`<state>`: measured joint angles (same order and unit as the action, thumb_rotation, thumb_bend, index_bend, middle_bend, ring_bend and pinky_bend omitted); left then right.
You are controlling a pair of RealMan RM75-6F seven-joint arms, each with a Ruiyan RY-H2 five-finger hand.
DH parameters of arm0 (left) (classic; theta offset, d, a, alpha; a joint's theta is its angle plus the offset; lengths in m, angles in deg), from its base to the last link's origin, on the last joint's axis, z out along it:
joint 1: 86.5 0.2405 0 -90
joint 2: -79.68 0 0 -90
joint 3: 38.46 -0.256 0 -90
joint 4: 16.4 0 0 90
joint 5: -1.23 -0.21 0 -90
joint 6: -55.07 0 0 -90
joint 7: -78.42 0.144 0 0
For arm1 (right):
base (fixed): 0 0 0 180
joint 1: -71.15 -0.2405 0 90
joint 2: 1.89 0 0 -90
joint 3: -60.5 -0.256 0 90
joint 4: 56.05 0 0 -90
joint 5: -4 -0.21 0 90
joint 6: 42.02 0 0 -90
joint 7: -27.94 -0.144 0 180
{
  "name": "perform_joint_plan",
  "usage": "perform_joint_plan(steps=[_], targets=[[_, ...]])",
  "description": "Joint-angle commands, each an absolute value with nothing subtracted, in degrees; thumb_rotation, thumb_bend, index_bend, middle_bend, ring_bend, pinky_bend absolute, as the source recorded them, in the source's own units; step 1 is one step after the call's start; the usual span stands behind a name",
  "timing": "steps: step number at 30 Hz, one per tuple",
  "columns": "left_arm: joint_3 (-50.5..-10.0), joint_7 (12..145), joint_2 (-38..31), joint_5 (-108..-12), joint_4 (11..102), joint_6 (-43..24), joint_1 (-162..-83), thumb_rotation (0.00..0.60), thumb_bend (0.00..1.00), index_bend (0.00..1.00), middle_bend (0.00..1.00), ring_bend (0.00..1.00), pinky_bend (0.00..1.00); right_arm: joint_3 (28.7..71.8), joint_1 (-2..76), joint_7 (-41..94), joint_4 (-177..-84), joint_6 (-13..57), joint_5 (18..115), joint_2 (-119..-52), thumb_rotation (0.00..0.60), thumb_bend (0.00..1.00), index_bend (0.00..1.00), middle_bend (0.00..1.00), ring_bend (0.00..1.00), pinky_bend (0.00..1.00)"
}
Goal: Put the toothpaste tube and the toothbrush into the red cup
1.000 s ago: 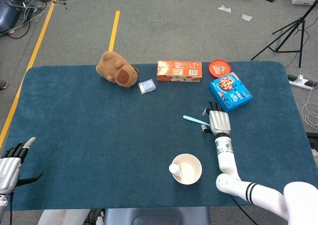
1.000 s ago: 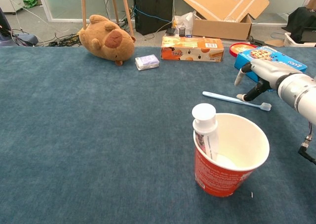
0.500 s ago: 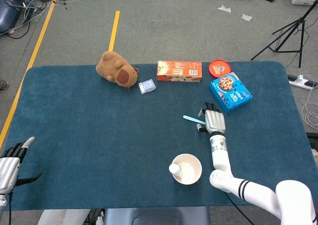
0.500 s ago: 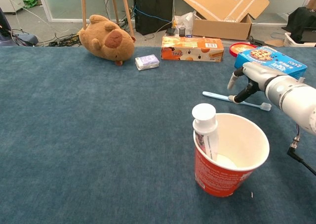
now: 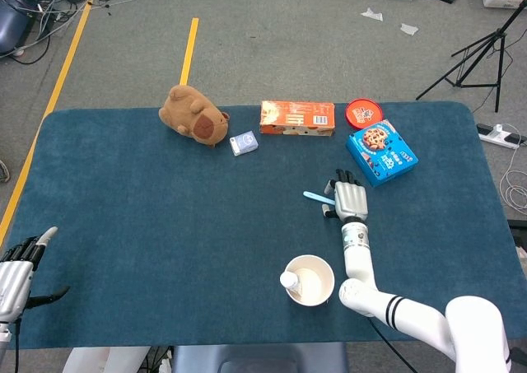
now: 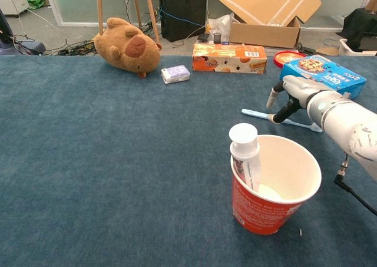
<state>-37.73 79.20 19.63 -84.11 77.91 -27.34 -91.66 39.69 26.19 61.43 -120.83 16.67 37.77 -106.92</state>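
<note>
A red cup with a white inside stood near the front edge of a table covered in dark blue cloth. The toothpaste tube was already in the cup, leaning against the left side of the rim with its white cap sticking up above it. The toothbrush, light blue, lay flat on the cloth behind the cup and slightly to the right, not yet inside it. In the head view only its left end showed from under the right hand.

The right hand was lowered over the toothbrush, palm down, fingers pointing away from the robot. In the chest view its fingers curved down around the handle, with a pale fingertip at or just beside it. The fingers were not gripping the handle. The silver forearm ran back toward the front right of the table.

The left hand hung off the front left corner of the table, holding nothing, with fingers straight and thumb stretched out to the side.

Along the far side of the table stood a brown plush animal, a small pale box, an orange carton, a round red lid and a blue cookie box, the last just beyond the right hand.
</note>
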Motion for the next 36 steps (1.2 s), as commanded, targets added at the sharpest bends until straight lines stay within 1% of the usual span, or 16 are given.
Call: perform_joint_plan(steps=[1, 26, 31, 36], targets=[[-37.7, 79.11, 19.68, -84.08, 77.92, -27.37, -91.65, 0.6, 0.0, 0.06, 0.19, 0.17, 0.23, 39.65, 25.92, 61.7, -120.06, 16.79, 37.8, -107.45, 0.6, 0.27, 0.43, 0.1, 0.0, 0.19], [-37.71, 79.14, 19.71, -84.09, 78.0, -27.33, -91.63, 0.6, 0.0, 0.06, 0.19, 0.17, 0.23, 40.26, 26.33, 63.85, -116.22, 16.59, 38.25, -108.63, 0.6, 0.28, 0.45, 0.1, 0.0, 0.19], [-37.69, 79.14, 19.71, -84.07, 78.01, -27.33, -91.64, 0.6, 0.0, 0.1, 0.19, 0.17, 0.23, 40.42, 26.47, 64.26, -115.84, 16.43, 38.56, -108.73, 0.6, 0.28, 0.45, 0.1, 0.0, 0.19], [-37.68, 79.14, 19.72, -83.98, 77.99, -27.25, -91.65, 0.6, 0.0, 0.11, 0.19, 0.17, 0.23, 41.05, 26.77, 64.69, -115.8, 16.51, 39.42, -108.72, 0.6, 0.28, 0.45, 0.09, 0.0, 0.19]])
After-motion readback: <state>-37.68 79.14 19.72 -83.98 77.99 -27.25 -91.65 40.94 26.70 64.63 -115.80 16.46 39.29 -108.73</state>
